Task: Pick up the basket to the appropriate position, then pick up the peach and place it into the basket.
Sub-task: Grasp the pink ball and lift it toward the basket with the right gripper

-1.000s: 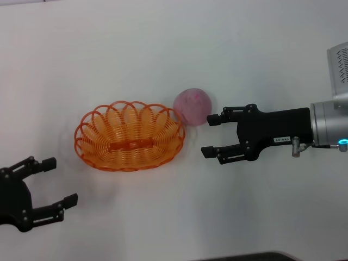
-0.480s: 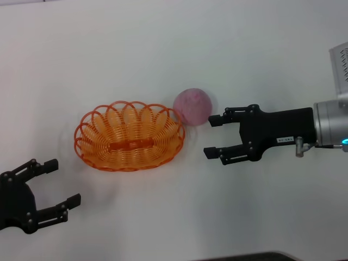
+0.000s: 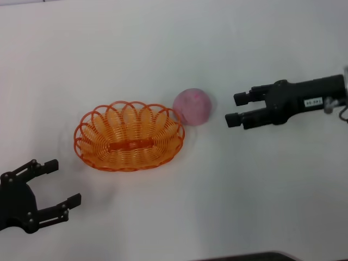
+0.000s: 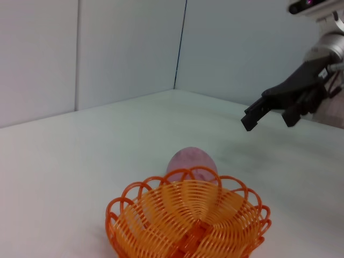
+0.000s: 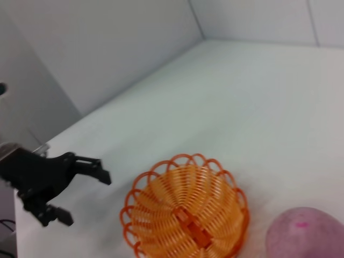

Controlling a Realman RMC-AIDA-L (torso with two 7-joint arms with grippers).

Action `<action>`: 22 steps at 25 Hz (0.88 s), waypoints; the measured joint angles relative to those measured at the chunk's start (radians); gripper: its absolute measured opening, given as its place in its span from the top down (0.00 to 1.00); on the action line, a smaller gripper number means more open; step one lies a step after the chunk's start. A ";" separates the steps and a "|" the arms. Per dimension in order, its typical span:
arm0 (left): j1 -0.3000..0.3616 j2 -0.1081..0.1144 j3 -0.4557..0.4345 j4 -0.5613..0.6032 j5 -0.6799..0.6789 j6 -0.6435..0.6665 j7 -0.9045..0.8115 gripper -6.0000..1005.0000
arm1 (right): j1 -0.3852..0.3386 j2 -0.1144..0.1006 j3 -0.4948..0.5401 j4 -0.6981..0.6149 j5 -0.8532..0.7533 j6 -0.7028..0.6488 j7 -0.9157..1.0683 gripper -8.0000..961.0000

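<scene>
Near the middle of the bench, the basket (image 3: 129, 136) is sitting flat on its base with the peach (image 3: 192, 106) just beside its rim on the side toward the robot's right, possibly touching it; contact is not resolvable from the head view. The right gripper (image 3: 235, 109) is hovering above the bench close to the peach on the side away from the basket, fingers parted with nothing between them, though the gap is looking narrower than the fruit from above. The left gripper (image 3: 54, 184) is waiting near the front left corner of the bench, well apart from the basket, jaws spread and empty. Risks, as judged: the peach is round and free to roll, so a finger nudging it off-centre could push it against the basket or away across the bench; if the fingers are not spread wider than the fruit, they could strike its top rather than straddle it. The basket is light woven plastic, so any shove from the peach could slide it. Appearance: the basket is a bright orange shallow oval, scalloped loops around the rim, flat bar along the base, open weave, empty. The peach is pink-mauve, matte, with darker pink speckles, clearly smaller than the basket.
</scene>
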 joint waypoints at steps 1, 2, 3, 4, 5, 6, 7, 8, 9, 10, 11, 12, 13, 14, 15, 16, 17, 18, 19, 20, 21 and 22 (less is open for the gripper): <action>0.000 0.000 -0.001 0.000 0.000 0.000 0.000 0.11 | 0.013 -0.001 0.003 -0.018 -0.027 -0.002 0.055 0.12; 0.000 0.000 -0.002 0.000 0.000 0.001 0.000 0.11 | 0.027 -0.002 0.006 -0.038 -0.051 -0.002 0.098 0.12; 0.000 0.000 -0.002 -0.001 0.000 0.001 0.000 0.11 | 0.042 -0.001 0.009 -0.059 -0.084 -0.002 0.130 0.12; 0.000 0.000 -0.001 -0.001 0.000 0.001 0.000 0.11 | 0.056 0.000 0.009 -0.079 -0.114 -0.002 0.146 0.12; 0.000 0.000 0.000 -0.002 0.000 0.001 0.000 0.11 | 0.072 0.003 0.009 -0.104 -0.151 -0.003 0.153 0.12; 0.000 -0.001 0.001 -0.002 0.000 0.001 0.000 0.11 | 0.084 0.007 0.005 -0.123 -0.177 -0.003 0.153 0.12; -0.001 -0.001 0.002 -0.004 0.000 0.000 -0.001 0.11 | 0.097 0.010 -0.003 -0.146 -0.209 -0.004 0.150 0.12; -0.002 -0.001 0.002 -0.010 0.000 0.000 -0.001 0.11 | 0.110 0.014 -0.012 -0.163 -0.232 -0.004 0.146 0.12; -0.003 -0.001 0.002 -0.012 0.000 0.000 -0.001 0.11 | 0.127 0.017 -0.027 -0.179 -0.261 -0.004 0.140 0.12; -0.003 -0.001 0.002 -0.012 0.000 0.000 -0.001 0.11 | 0.142 0.020 -0.040 -0.192 -0.285 -0.004 0.134 0.12; -0.003 -0.001 0.002 -0.013 0.000 -0.001 -0.001 0.11 | 0.159 0.024 -0.056 -0.202 -0.311 -0.006 0.125 0.12; -0.003 0.000 0.002 -0.013 0.000 -0.001 -0.001 0.11 | 0.176 0.028 -0.071 -0.212 -0.341 -0.006 0.111 0.12; -0.004 0.000 0.002 -0.014 0.000 -0.001 -0.001 0.11 | 0.192 0.033 -0.084 -0.219 -0.366 -0.006 0.101 0.12; -0.004 0.000 0.002 -0.014 0.000 -0.001 -0.001 0.11 | 0.212 0.038 -0.098 -0.224 -0.400 0.004 0.089 0.12; -0.004 0.000 0.002 -0.014 0.000 -0.001 -0.001 0.11 | 0.227 0.041 -0.109 -0.227 -0.424 0.012 0.082 0.12; -0.004 0.000 0.002 -0.014 0.000 -0.001 -0.001 0.11 | 0.245 0.045 -0.120 -0.227 -0.444 0.021 0.078 0.12; -0.004 0.000 0.002 -0.014 0.000 -0.001 -0.001 0.11 | 0.259 0.048 -0.136 -0.228 -0.456 0.029 0.078 0.12; -0.004 0.000 0.001 -0.014 0.000 -0.001 -0.001 0.11 | 0.270 0.050 -0.150 -0.230 -0.466 0.037 0.078 0.12; -0.004 0.000 0.001 -0.014 0.000 -0.001 -0.001 0.11 | 0.287 0.055 -0.188 -0.236 -0.479 0.065 0.085 0.12; -0.004 0.000 0.000 -0.014 0.000 -0.001 -0.001 0.11 | 0.287 0.055 -0.188 -0.236 -0.479 0.065 0.085 0.12; -0.004 0.000 0.000 -0.014 0.002 -0.002 -0.001 0.11 | 0.293 0.057 -0.207 -0.239 -0.482 0.085 0.093 0.12; -0.005 0.000 0.000 -0.014 0.005 -0.003 -0.003 0.11 | 0.298 0.059 -0.224 -0.239 -0.480 0.104 0.100 0.12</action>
